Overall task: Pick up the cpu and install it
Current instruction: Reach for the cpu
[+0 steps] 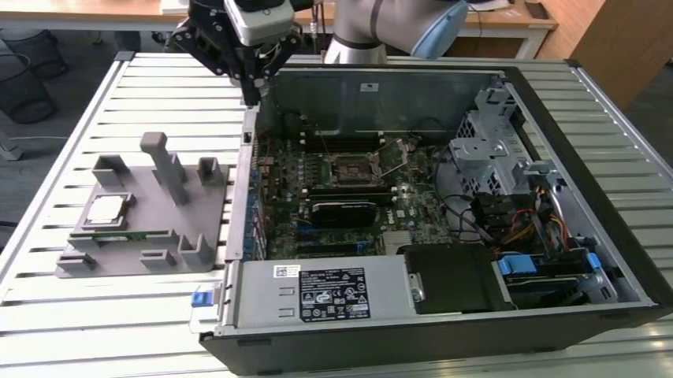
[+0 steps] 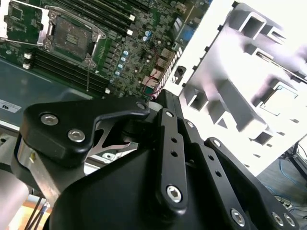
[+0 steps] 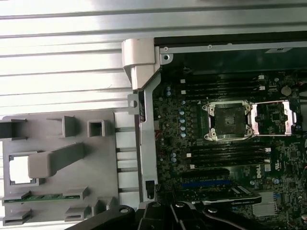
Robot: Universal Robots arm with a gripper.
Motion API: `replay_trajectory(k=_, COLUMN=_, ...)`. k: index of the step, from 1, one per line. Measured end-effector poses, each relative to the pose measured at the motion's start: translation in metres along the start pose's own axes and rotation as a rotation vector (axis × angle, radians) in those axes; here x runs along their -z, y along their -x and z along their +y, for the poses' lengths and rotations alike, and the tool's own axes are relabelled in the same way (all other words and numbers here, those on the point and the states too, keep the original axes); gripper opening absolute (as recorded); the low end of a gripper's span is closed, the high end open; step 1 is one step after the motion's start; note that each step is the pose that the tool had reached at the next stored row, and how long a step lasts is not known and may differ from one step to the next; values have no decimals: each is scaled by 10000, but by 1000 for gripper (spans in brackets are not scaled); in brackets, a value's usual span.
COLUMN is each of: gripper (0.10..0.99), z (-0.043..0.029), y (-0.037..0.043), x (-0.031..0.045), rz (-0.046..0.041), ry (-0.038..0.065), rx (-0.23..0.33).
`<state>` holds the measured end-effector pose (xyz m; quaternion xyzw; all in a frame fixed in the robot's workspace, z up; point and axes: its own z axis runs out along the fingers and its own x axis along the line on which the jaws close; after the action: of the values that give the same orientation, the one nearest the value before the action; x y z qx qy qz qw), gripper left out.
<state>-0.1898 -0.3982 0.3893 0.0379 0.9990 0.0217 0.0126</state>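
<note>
Gripper (image 1: 250,96) is hanging high over the far corner of the open computer case (image 1: 589,150), on the exterior view's left, right above the case's side wall. Its fingers are pressing together tip to tip and gripping nothing.

The cpu (image 1: 105,209) is lying flat in a square recess of the grey parts holder (image 1: 158,228), silvery top up. It is well apart from the gripper and outside the case. In the first wrist view the cpu (image 3: 21,168) is glaring bright white inside its pocket.

Green memory stick (image 1: 116,236) is resting on edge in a slot of the same holder, just beside the cpu. Holder is sitting on the slatted metal table (image 1: 63,315), touching or nearly touching the case wall; cannot tell which.

Inside the case the motherboard (image 1: 410,169) is lying face up. The cpu socket (image 1: 351,168) is standing open near the board's middle, between rows of memory slots. In the first wrist view its metal load frame (image 3: 273,117) is lying swung out beside the socket (image 3: 229,120). Power supply (image 1: 315,291) is occupying the near corner.
</note>
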Motion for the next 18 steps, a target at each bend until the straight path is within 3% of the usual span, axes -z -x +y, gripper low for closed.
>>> replay_trajectory(k=18, gripper=106, z=-8, y=-329, x=-18, rz=39, ry=-3, rx=-1)
